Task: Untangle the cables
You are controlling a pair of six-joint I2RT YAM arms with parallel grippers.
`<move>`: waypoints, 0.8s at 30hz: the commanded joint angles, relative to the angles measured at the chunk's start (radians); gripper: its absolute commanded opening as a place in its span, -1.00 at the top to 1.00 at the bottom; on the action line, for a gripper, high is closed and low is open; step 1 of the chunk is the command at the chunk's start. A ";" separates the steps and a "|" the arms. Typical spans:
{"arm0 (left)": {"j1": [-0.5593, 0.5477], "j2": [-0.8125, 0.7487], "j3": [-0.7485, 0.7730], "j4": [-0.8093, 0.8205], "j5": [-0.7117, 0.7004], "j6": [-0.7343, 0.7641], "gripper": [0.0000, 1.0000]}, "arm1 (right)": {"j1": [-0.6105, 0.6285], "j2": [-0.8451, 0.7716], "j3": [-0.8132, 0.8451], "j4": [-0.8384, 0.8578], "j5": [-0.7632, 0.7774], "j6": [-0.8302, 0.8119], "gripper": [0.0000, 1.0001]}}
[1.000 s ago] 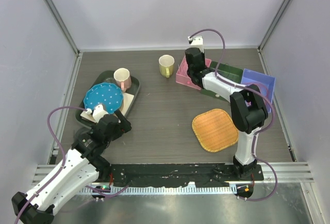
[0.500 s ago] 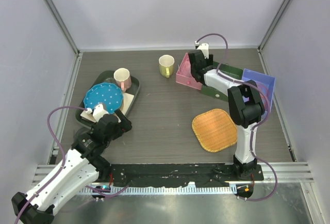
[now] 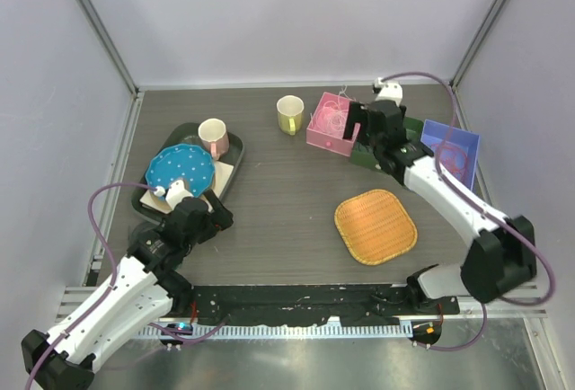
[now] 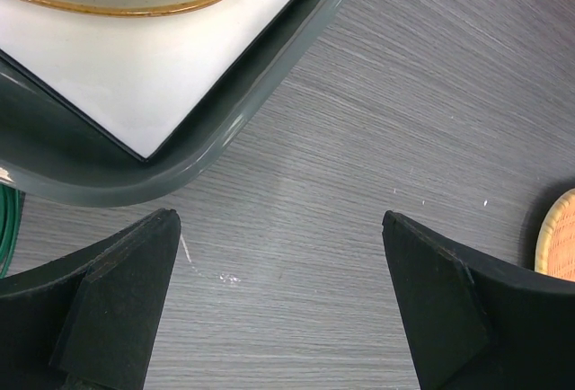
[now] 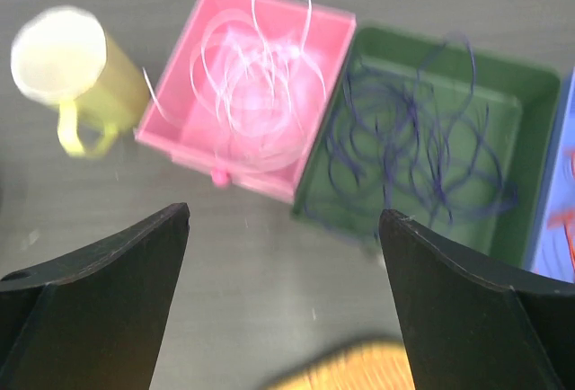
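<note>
- Right pincer [image 5: 284, 228], apart and empty, hovers over the pink box [image 5: 220, 163] of white cable [image 5: 260, 84].
- Purple cable [image 5: 413, 143] fills the green box [image 5: 431, 59] alongside; separating looks nearly done.
- Next, perhaps tuck stray white loops; left pincer [image 4: 280, 228] sits apart, empty.

Jaws stand wide apart over the grey table [image 4: 377, 120] beside the dark tray [image 4: 244, 110].

I see my left arm [image 3: 124, 293] and right arm [image 3: 446, 199] as white shells with black joints, each carrying a looping mauve hose [image 3: 91, 215]. My left hand [image 4: 278, 228] and right hand [image 5: 285, 219] both end in two matte black, wedge-shaped fingers [image 4: 117, 309].
</note>
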 commanded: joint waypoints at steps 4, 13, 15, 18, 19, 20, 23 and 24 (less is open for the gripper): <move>0.000 -0.003 0.019 0.045 -0.007 0.014 -0.99 | 0.005 -0.360 -0.382 -0.101 -0.063 0.178 -0.87; 0.000 -0.038 0.025 0.036 -0.007 0.016 -1.00 | 0.005 -0.623 -0.599 -0.042 -0.122 0.284 -0.90; 0.000 -0.044 0.030 0.024 -0.017 0.016 -1.00 | 0.005 -0.636 -0.596 -0.041 -0.141 0.252 -0.90; 0.000 -0.049 0.036 0.005 -0.022 0.013 -1.00 | 0.005 -0.655 -0.602 -0.047 -0.168 0.239 -0.90; 0.000 -0.049 0.037 0.004 -0.019 0.013 -0.99 | 0.003 -0.659 -0.603 -0.044 -0.172 0.238 -0.90; 0.000 -0.050 0.037 0.002 -0.018 0.013 -1.00 | 0.005 -0.664 -0.608 -0.043 -0.177 0.235 -0.91; 0.000 -0.055 0.037 -0.001 -0.019 0.011 -1.00 | 0.005 -0.681 -0.617 -0.027 -0.195 0.226 -0.91; 0.000 -0.055 0.037 -0.001 -0.019 0.011 -1.00 | 0.005 -0.687 -0.620 -0.026 -0.197 0.226 -0.91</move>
